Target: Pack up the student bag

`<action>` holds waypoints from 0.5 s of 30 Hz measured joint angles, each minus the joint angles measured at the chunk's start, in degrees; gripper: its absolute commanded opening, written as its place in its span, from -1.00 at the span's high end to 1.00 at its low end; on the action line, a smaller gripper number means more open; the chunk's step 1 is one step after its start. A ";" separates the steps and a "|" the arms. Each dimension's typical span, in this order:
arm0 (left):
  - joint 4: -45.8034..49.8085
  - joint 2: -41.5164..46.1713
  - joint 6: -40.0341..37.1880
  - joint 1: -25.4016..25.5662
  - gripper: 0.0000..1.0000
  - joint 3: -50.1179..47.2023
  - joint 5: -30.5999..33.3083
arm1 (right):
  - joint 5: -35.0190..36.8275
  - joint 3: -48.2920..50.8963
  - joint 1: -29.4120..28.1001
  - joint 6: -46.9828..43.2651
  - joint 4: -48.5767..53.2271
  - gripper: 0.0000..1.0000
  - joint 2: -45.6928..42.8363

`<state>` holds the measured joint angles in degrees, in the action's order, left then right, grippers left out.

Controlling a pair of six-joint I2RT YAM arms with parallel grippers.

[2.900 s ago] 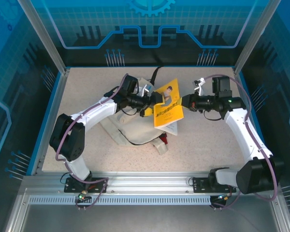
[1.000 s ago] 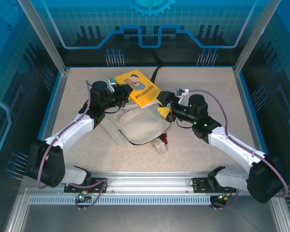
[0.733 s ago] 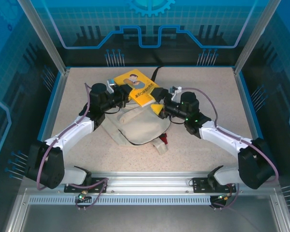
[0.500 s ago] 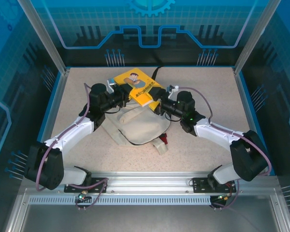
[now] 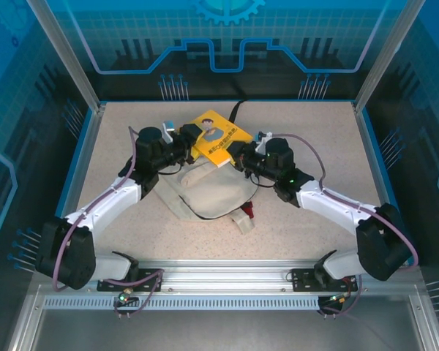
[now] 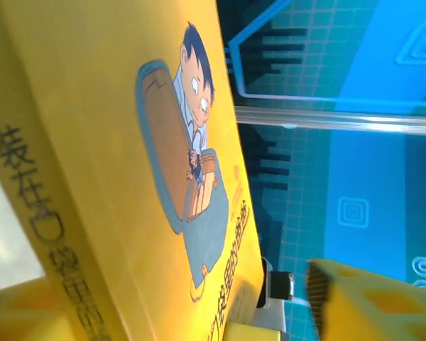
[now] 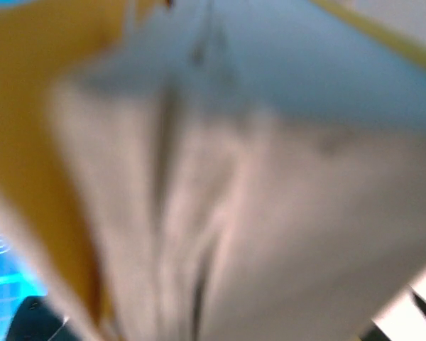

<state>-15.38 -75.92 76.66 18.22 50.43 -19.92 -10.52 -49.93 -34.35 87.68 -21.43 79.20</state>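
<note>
The student bag (image 5: 205, 189) lies cream and slumped in the middle of the table, its black strap (image 5: 236, 111) trailing toward the back. A yellow book (image 5: 218, 134) with a cartoon boy on its cover hangs tilted over the bag's top end. My left gripper (image 5: 184, 143) is at the book's left edge, open. In the left wrist view the yellow book (image 6: 128, 177) sits between the spread fingers, and the right-hand fingertip (image 6: 355, 298) stands clear of the cover. My right gripper (image 5: 238, 155) is shut on the book's right corner. The blurred page edges (image 7: 220, 199) sit close up in the right wrist view.
A small red and white piece (image 5: 246, 214) lies by the bag's near right corner. The speckled table (image 5: 314, 131) is bounded by blue side walls and metal posts (image 5: 66, 55). Both forearms angle inward over the bag's flanks.
The right gripper closed on the book's right corner and the left gripper opened. The book shifted a little to the right. Earlier the right arm swung in from the right.
</note>
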 measured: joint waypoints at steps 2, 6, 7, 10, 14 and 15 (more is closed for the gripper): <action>5.57 0.00 -4.52 0.00 -0.76 1.38 0.00 | 1.27 -1.27 0.35 -3.65 7.13 0.76 -1.79; 16.87 -0.11 -15.37 0.00 -0.79 4.59 -0.50 | 3.98 -4.02 2.38 -11.96 22.14 0.76 -5.97; 18.99 -0.26 -17.66 0.07 -0.79 5.29 -0.87 | 4.52 -4.74 3.15 -13.75 25.18 0.76 -6.75; 26.40 -1.77 -25.53 0.98 -0.78 8.26 -1.49 | 6.05 -6.27 6.27 -19.28 33.86 0.76 -9.64; 37.81 -5.03 -36.26 5.73 -0.75 14.36 0.90 | 8.00 -6.82 11.17 -24.92 43.76 0.76 -14.29; 40.30 -5.84 -38.66 7.52 -0.75 16.20 2.23 | 8.44 -6.82 12.50 -26.12 46.21 0.76 -15.61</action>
<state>24.93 -81.76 38.00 25.74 66.63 -17.69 -2.09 -56.75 -21.85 61.56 24.77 63.59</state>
